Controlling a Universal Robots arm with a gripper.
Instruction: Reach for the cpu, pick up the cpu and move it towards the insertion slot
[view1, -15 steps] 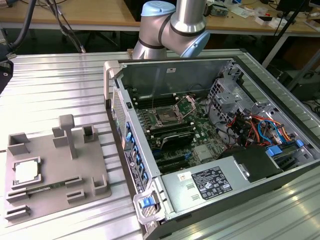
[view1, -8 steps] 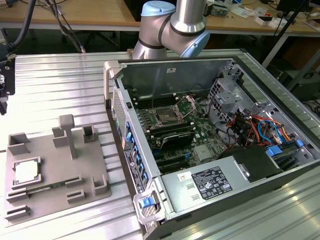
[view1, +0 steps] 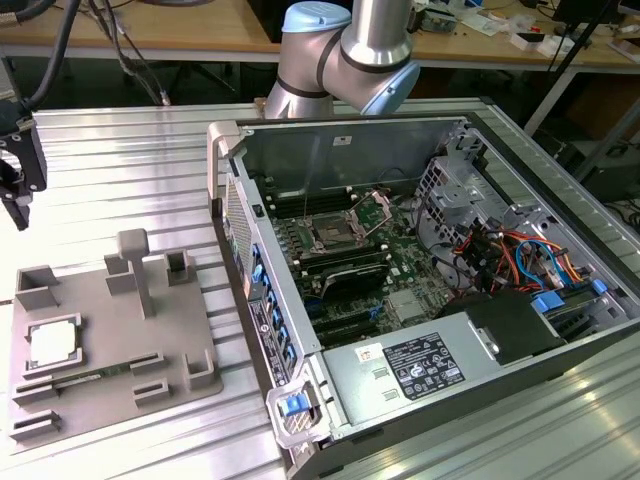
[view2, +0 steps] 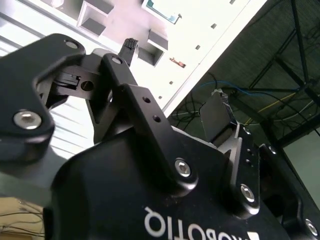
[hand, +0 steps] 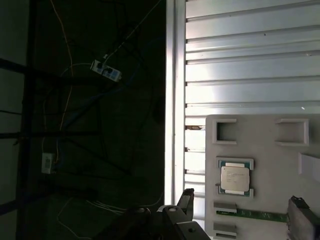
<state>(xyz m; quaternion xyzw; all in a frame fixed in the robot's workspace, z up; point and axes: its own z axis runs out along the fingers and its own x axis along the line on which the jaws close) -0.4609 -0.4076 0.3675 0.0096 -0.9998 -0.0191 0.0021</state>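
Now, your gripper (hand: 243, 196): hovering near the tray (view1: 110, 325), fingers spread, gripping nothing.
Cpu (view1: 50, 345): lying by the tray's edge at the exterior view's left.
Slot (view1: 330, 236): sitting well apart.

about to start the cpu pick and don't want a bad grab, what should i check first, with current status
1. The cpu lies flat in the grey tray, top uncovered: ok.
2. Gripper open, nothing between its fingers: ok.
3. Gripper down at the cpu: not ok, it hangs above the table, apart from the chip.
4. Computer case open above the insertion slot: ok.
5. Slot's metal frame lifted clear: cannot tell.
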